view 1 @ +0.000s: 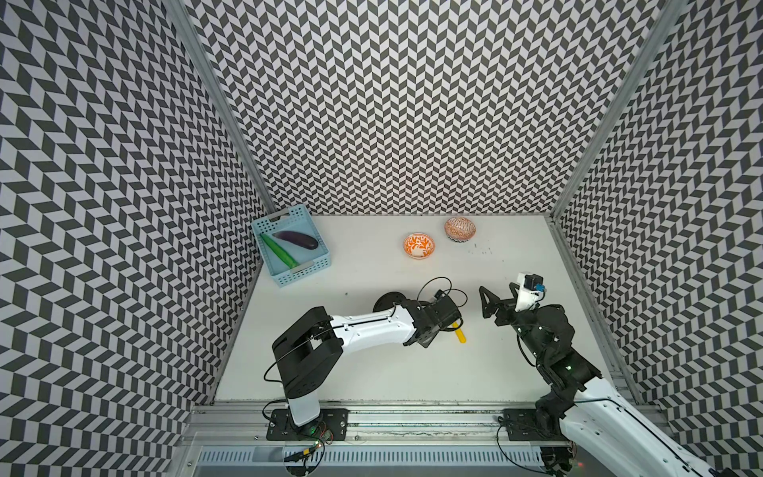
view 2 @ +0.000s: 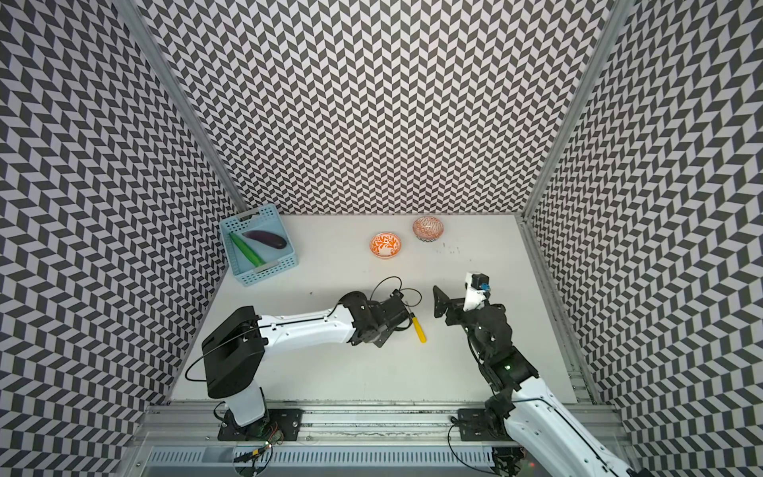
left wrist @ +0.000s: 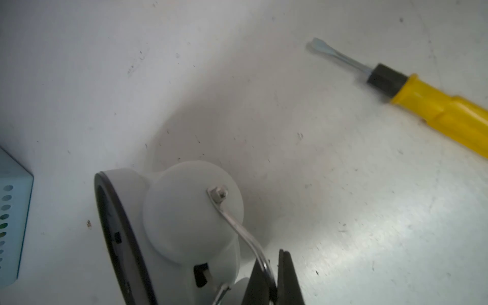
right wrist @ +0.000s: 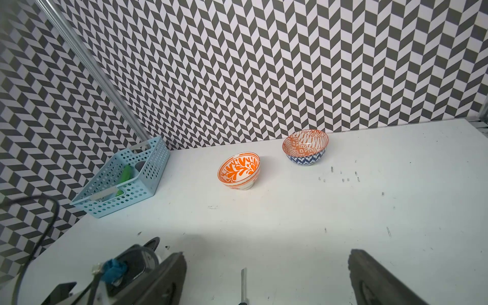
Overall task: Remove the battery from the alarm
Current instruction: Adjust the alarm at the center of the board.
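Plainly, the alarm is smooth white plastic: a domed bell capped by a small steel nut, a round body rimmed by a black back, and a thin bent metal handle. It is near the middle of the scuffed white table. Its back is turned upward and toward the robot's left, and its handle end points right. The left gripper pinches that handle wire between dark tapered fingers. The right gripper is spread wide and holds nothing, near a yellow-handled, flat-bladed screwdriver.
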